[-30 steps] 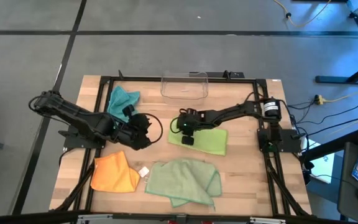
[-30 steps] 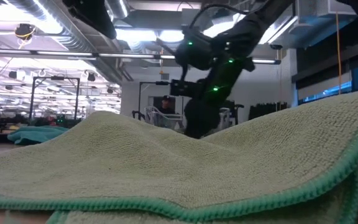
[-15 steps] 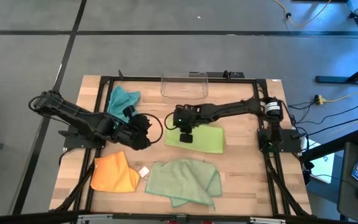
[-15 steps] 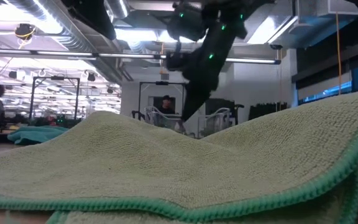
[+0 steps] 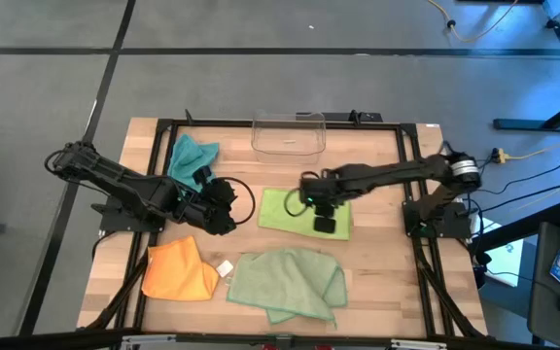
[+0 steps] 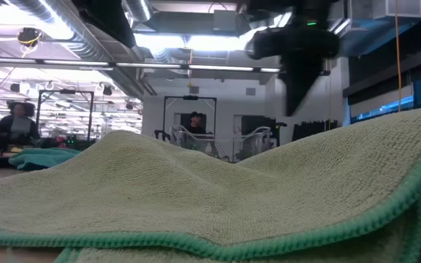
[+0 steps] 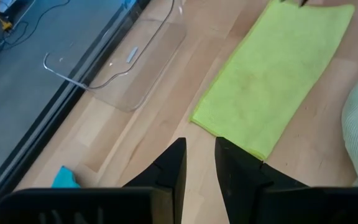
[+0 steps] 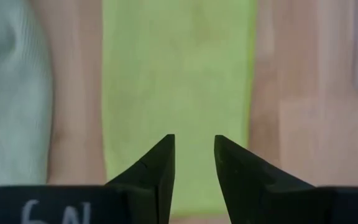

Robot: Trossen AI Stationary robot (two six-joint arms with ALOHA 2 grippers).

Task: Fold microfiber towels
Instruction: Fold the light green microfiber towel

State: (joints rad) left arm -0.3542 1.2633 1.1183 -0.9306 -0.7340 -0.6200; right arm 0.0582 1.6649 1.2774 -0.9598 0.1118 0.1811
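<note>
Right wrist view: right gripper [image 8: 192, 163] narrowly parted over lime towel [image 8: 179, 74]

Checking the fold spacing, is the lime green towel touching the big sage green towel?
Apart. High view shows bare table between the lime green towel and the sage green towel.

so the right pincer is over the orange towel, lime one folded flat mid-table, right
Not quite. The high view shows the right pincer over the lime green towel, which is folded flat mid-table. The orange towel lies apart, near the table's front left.
</note>
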